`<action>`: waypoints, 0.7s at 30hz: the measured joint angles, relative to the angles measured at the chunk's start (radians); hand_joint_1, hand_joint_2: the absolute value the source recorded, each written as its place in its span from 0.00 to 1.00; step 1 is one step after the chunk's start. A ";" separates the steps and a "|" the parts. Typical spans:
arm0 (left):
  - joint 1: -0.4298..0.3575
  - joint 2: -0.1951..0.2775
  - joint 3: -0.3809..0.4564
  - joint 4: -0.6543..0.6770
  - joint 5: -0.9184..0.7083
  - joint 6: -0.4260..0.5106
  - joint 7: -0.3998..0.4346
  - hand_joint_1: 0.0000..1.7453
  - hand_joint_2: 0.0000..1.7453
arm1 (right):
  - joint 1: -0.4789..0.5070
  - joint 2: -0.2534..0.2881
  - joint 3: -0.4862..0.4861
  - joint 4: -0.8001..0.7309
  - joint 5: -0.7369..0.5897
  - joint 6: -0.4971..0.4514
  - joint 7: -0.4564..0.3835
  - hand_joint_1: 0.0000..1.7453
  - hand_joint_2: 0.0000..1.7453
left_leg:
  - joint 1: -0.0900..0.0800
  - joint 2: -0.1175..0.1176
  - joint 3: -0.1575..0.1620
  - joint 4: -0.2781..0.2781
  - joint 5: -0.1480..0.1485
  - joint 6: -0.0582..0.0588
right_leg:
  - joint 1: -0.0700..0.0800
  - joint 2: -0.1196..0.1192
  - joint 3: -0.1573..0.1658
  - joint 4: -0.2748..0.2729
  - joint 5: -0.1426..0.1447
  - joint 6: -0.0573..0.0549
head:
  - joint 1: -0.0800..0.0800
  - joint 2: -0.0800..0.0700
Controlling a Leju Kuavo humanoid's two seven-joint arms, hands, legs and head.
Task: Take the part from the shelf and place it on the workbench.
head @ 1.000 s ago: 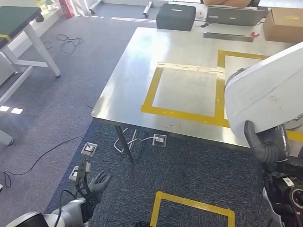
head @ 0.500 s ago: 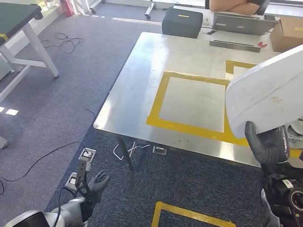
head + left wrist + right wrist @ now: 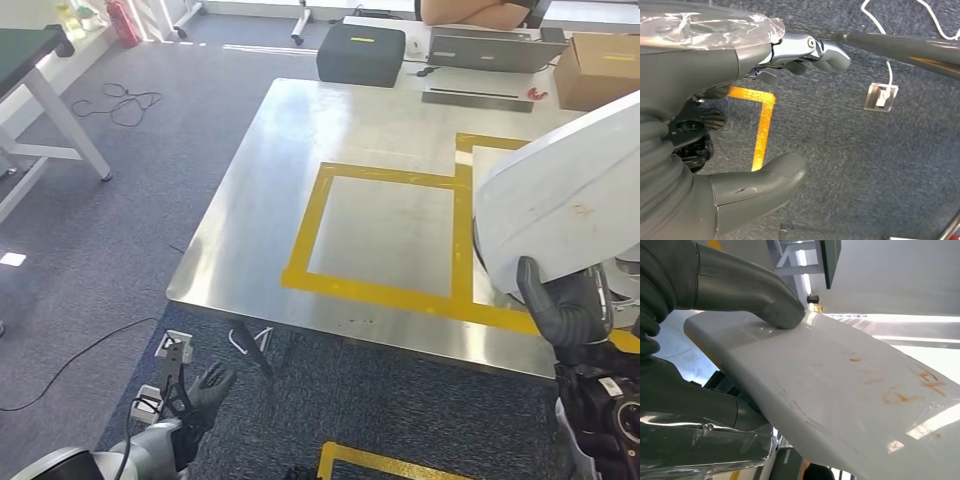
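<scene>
workbench (image 3: 256, 210): shiny metal | part (image 3: 558, 205): glossy white plastic | floor (image 3: 113, 240): matt carpet

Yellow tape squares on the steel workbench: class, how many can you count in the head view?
2: one complete square mid-table, and a second adjoining its right side, mostly hidden behind the white part.

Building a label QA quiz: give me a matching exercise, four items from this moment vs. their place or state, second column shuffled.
Column 1:
1. white part
2. left robot hand
3. dark case
4. cardboard box

Column 2:
A. far right corner of the workbench
B. held by the right robot hand
C. low over the carpet, holding nothing
D. far edge of the workbench, beside a laptop

Pairs: 1-B, 2-C, 3-D, 4-A
</scene>
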 joint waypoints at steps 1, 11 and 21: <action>0.000 0.000 0.000 0.000 0.000 0.000 0.000 0.00 1.00 | 0.000 0.000 0.000 0.000 0.000 0.000 0.000 1.00 1.00 | 0.001 0.000 0.021 -0.073 0.053 0.002 | 0.000 0.001 0.012 0.000 -0.010 0.003 | -0.001 0.000; -0.006 -0.001 0.000 0.000 -0.010 -0.007 0.001 0.00 1.00 | 0.023 -0.004 -0.004 -0.022 0.007 -0.015 0.010 1.00 1.00 | -0.006 0.001 0.119 -0.255 0.124 0.049 | -0.001 -0.003 -0.063 0.210 -0.113 0.046 | 0.007 0.000; 0.016 -0.010 -0.001 0.001 -0.013 -0.005 0.002 0.00 1.00 | 0.066 -0.020 -0.014 -0.073 0.015 -0.026 0.034 1.00 1.00 | -0.016 -0.007 0.169 -0.246 0.070 0.040 | 0.009 -0.012 -0.090 0.015 0.040 0.023 | 0.010 0.000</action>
